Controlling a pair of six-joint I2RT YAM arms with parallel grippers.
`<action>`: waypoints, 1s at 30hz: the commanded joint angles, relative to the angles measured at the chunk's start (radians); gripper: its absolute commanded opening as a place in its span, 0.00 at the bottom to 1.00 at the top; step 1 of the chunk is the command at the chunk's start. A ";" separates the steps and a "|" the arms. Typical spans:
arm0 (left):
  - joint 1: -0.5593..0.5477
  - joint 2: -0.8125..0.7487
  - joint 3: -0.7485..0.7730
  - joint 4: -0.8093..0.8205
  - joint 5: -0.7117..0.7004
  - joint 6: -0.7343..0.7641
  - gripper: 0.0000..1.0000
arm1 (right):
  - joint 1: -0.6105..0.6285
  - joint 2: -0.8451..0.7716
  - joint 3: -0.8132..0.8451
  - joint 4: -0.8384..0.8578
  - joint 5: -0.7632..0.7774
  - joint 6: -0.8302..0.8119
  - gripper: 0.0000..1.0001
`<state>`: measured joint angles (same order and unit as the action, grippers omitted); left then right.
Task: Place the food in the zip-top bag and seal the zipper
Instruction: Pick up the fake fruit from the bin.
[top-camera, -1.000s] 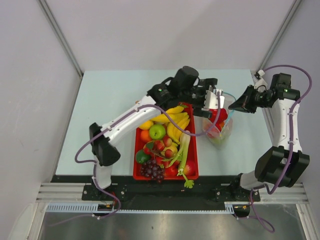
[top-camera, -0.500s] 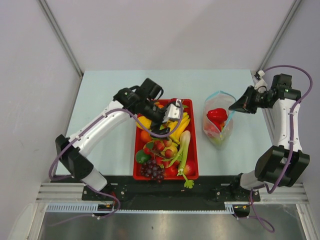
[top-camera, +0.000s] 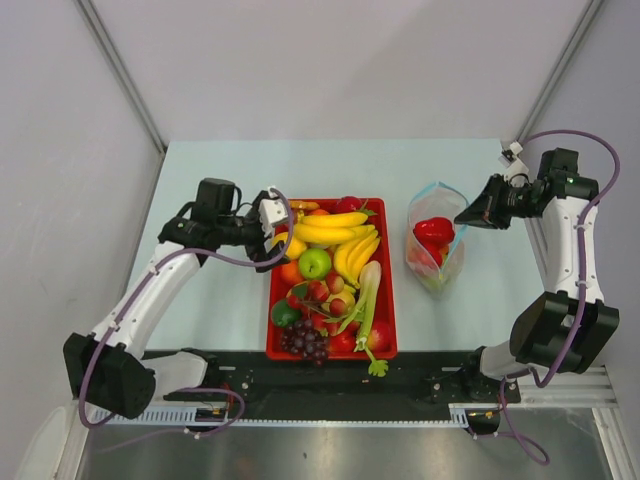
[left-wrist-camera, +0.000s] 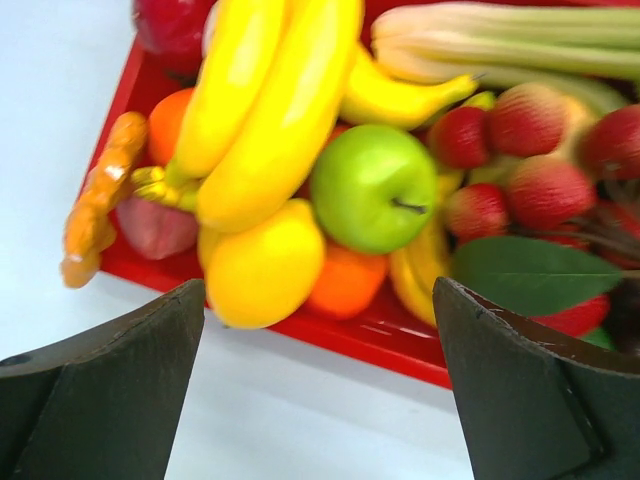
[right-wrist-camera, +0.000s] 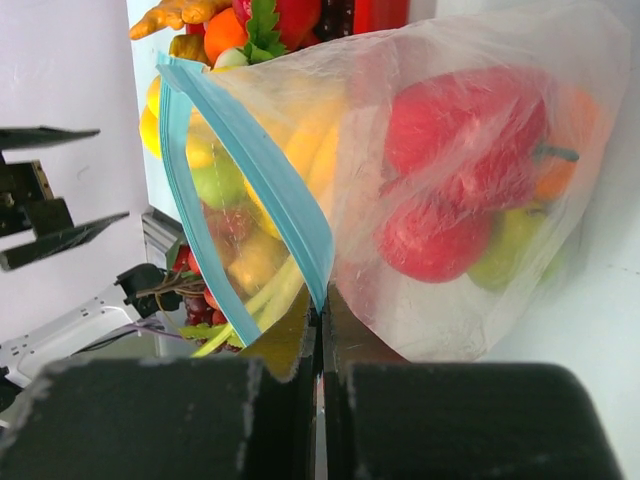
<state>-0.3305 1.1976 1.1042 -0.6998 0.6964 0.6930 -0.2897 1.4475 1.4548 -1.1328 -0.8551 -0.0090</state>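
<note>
Zip-top bag (top-camera: 437, 272) part-filled, most of the food (top-camera: 325, 290) on the tray.

My right gripper (right-wrist-camera: 320, 318) had its fingers pinched tight together on the blue zipper (right-wrist-camera: 255, 175) edge, holding the bag's mouth up and open, just to the right of the red tray (top-camera: 271, 335). Through the clear plastic I could see a red pepper (top-camera: 434, 229) with some green and orange pieces under it. My left gripper (left-wrist-camera: 320, 300) hung with its fingers spread wide and nothing between them, just off the tray's far left corner. It faced the lemon (left-wrist-camera: 262, 265), the green apple (left-wrist-camera: 372, 187) and the bananas (top-camera: 335, 228). As I judged it, only a few pieces were in. The heap on the tray had yet to be carried over, and the zipper was not yet sealed.
</note>
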 joint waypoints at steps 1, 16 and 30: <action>0.054 0.064 -0.032 0.125 -0.006 0.141 0.99 | 0.011 -0.004 0.021 -0.015 -0.016 -0.028 0.00; 0.047 0.326 0.060 -0.036 0.058 0.454 0.97 | 0.020 0.013 0.021 -0.002 0.025 -0.017 0.00; 0.051 0.200 -0.001 -0.135 0.038 0.478 0.58 | 0.023 0.024 0.019 0.010 0.037 -0.017 0.00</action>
<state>-0.2855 1.5097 1.1179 -0.7830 0.6922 1.1511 -0.2718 1.4681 1.4548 -1.1313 -0.8234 -0.0193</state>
